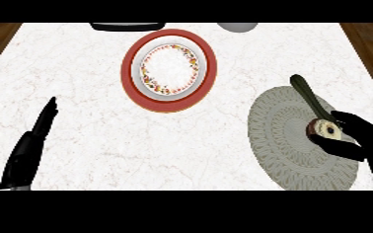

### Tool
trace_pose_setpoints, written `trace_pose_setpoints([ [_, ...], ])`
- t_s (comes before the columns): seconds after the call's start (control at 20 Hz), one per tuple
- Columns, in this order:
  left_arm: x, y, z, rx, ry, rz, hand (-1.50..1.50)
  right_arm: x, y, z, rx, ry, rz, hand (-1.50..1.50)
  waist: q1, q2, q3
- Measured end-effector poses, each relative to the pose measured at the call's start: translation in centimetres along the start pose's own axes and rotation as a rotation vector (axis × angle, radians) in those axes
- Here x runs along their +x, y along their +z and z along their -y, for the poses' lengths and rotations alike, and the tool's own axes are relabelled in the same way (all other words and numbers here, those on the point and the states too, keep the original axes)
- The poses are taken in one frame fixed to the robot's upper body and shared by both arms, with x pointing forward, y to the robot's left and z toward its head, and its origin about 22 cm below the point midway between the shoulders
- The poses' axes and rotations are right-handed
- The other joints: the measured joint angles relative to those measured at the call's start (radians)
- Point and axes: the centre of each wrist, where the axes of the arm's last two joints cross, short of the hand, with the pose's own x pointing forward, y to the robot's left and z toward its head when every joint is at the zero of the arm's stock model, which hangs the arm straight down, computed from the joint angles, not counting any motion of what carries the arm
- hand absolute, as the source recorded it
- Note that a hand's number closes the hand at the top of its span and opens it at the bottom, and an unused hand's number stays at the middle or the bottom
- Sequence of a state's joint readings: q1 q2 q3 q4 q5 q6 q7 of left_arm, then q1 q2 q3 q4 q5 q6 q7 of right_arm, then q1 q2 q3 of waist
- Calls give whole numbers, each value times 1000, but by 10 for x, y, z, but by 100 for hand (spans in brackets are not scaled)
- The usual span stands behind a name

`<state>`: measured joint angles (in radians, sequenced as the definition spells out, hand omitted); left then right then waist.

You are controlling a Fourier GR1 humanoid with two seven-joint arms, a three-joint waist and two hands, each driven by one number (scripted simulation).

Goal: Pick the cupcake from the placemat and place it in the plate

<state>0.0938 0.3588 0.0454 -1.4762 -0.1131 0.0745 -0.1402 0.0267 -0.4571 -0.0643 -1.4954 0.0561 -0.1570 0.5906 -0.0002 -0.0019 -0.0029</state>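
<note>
A small cupcake (323, 129) with pale frosting and a dark wrapper sits on the round grey woven placemat (287, 143) at the right. My right hand (351, 137) comes in from the right edge, its fingers and thumb curled round the cupcake. The plate (169, 69), red-rimmed with a white flowered centre, lies at the upper middle of the counter, well to the left of the cupcake. My left hand (33, 143) rests at the lower left with straight fingers pointing up, holding nothing.
A dark green elongated object (309, 96) lies on the placemat's upper right, just above the cupcake. A black item (124, 26) and a grey round item (237, 26) sit at the counter's far edge. Wooden floor shows past both side edges.
</note>
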Motion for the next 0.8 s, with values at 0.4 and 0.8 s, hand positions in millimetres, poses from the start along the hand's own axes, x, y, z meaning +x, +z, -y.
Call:
trace_pose_setpoints([
  [0.4,7,-2,3,1,-7,7,0,6,-7,-15,-37,67,50,150,1,-2,-3],
  [0.8,4,-3,4,-15,-8,19,0,48,3,-43,-110,563,133,150,22,-3,-8],
])
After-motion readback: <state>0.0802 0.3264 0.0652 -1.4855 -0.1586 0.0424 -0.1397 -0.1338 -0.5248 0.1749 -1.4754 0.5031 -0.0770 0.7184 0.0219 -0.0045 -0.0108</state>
